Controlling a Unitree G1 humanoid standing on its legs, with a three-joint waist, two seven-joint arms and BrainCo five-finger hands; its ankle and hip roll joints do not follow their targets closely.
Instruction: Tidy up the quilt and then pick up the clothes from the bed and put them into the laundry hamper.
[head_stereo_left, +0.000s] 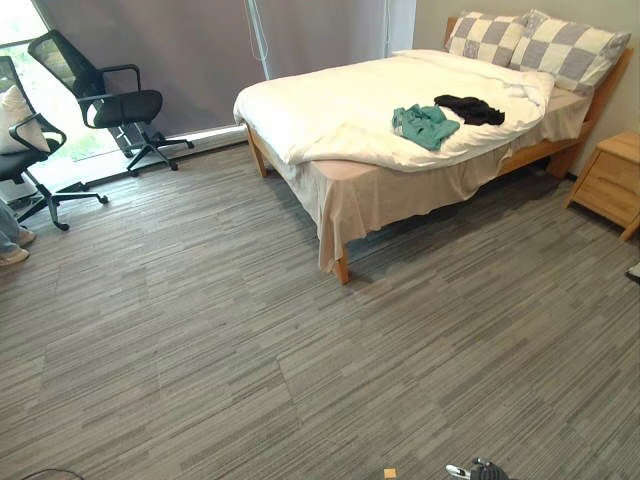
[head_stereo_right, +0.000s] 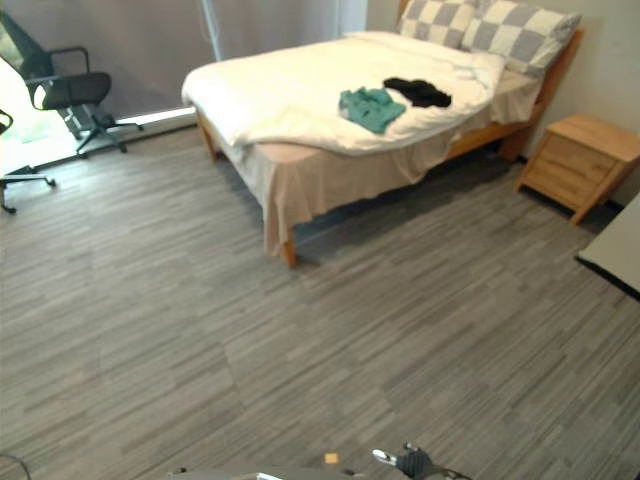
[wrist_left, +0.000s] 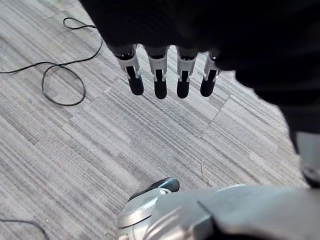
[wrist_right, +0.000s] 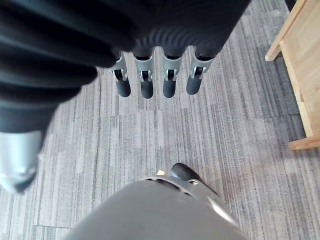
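Grey striped carpet tiles (head_stereo_left: 250, 350) covered the bedroom floor, and both wrist views looked down on them. Left robot hand (wrist_left: 160, 75) hung over the floor with its fingers (wrist_left: 160, 87) straight and relaxed, holding nothing; right robot hand (wrist_right: 155, 75) hung the same way, fingers (wrist_right: 147, 86) extended side by side and empty, with a pale wooden furniture leg (wrist_right: 300, 75) at the frame's right edge. Farther out, in the upper right of the head views, stood the wooden bed (head_stereo_left: 345, 265), its cream quilt (head_stereo_left: 340, 110) rumpled and a beige sheet hanging over the near side. On the quilt lay a teal garment (head_stereo_left: 425, 125) and, just beside it toward the headboard, a black garment (head_stereo_left: 470, 109). Checked pillows (head_stereo_left: 540, 45) leaned at the head. A wooden nightstand (head_stereo_left: 610, 180) stood at the right edge, and black office chairs (head_stereo_left: 110, 100) at upper left.
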